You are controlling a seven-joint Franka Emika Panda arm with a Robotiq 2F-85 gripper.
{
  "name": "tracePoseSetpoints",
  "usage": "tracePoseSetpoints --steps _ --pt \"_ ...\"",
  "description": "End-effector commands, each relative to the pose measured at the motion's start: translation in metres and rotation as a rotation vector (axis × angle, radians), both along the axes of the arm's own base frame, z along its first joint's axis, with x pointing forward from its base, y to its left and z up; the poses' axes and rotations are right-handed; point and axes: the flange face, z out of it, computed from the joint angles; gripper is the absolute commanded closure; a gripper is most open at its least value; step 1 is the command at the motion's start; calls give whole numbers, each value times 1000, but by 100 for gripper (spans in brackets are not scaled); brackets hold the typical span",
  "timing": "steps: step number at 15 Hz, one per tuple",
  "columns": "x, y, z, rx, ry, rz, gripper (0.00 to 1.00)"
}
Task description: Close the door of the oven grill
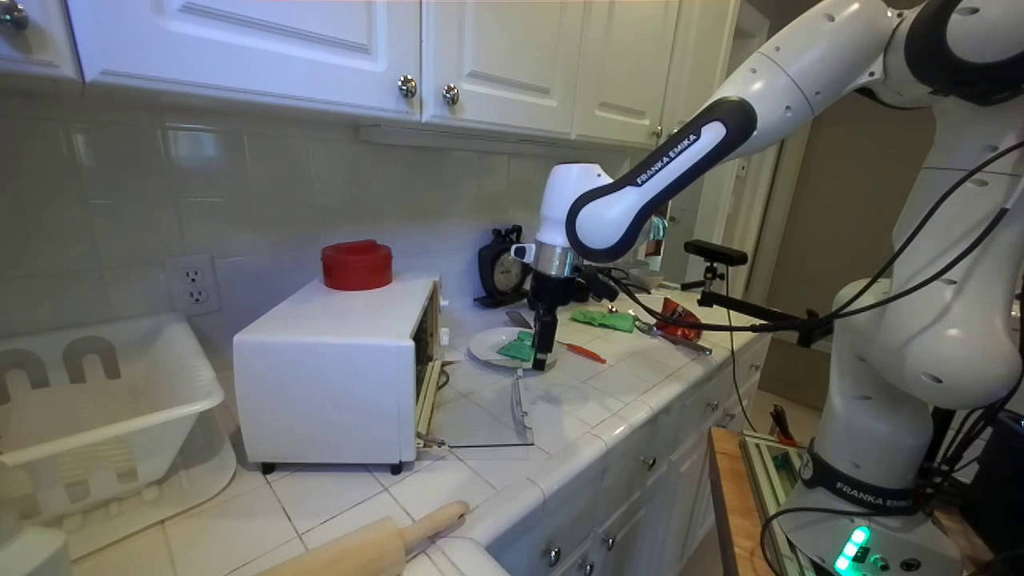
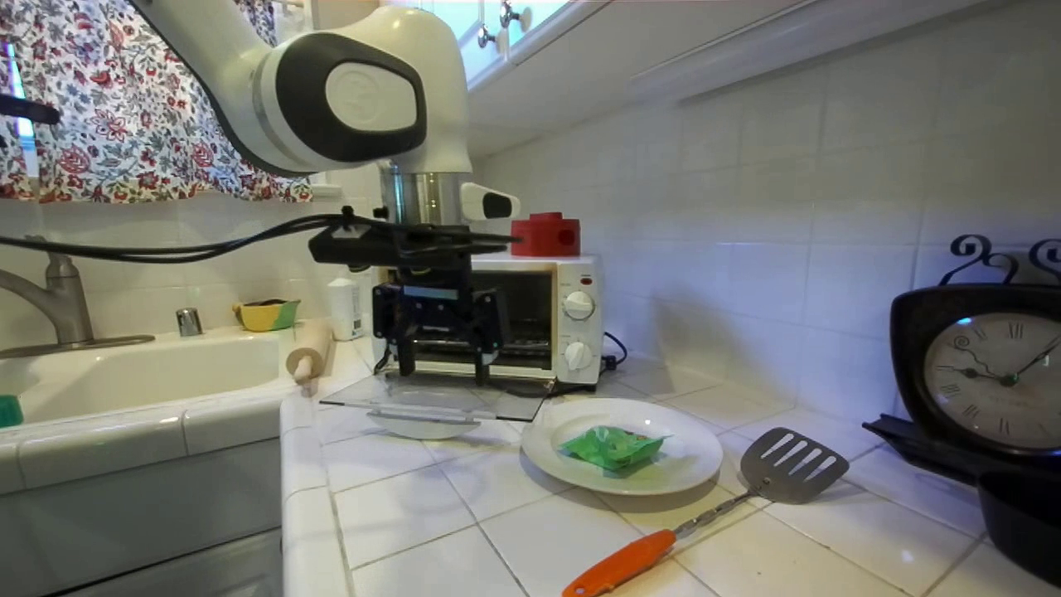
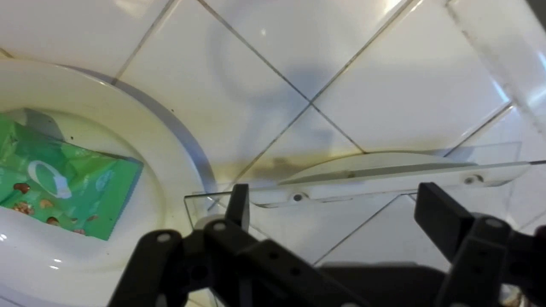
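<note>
- Black fingers (image 3: 443, 213) of the gripper (image 3: 335, 204) stand wide apart with nothing clamped; whether their tips touch the door (image 1: 484, 416) beneath cannot be told.
- Pale handle (image 3: 384, 182) on the door's free edge, just toward twelve o'clock from the jaws in the wrist view.
- Glass door lowered and near level, reaching out from the lower front of the oven grill (image 1: 328, 392); in an exterior view it sits at eight o'clock from the gripper.
- Step in hand, by my judgement: lining up on the lowered door, the closing swing not yet begun. Next move seems to call for a finger under the handle edge, then a lift in an arc toward the oven grill. Squeezing from this pose would likely miss, as the fingers are spaced along the handle, not across it.
- Dark mouth of the oven grill: a wire rack (image 2: 530, 340) shows; anything else within is too dim to make out.
- White plate (image 2: 696, 452), four o'clock from the gripper in an exterior view, holds a green packet (image 2: 613, 448).
- Red tub (image 1: 357, 266) on top of the oven grill, ten o'clock in an exterior view; its inside is hidden.
- Yellow-and-green bowl (image 2: 265, 317) beside the sink (image 2: 207, 365), near ten o'clock in an exterior view, with dark contents I cannot name.
</note>
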Motion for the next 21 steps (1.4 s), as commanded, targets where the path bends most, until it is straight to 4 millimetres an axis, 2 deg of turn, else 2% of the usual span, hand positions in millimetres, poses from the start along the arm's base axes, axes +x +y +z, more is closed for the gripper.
tracePoseSetpoints --steps 1,7,11,12,13,15,21 --pt "1 -5 -3 7 -20 -19 0" --pt "3 -12 -9 12 -36 -42 0" --pt "1 -15 -17 1 -40 29 0" --pt "0 -16 -22 -9 -51 46 4" --pt "-2 -18 -25 -10 -61 57 26" --pt "-6 -22 -30 -16 -92 61 31" --pt "-16 -33 -44 -4 -191 1 75"
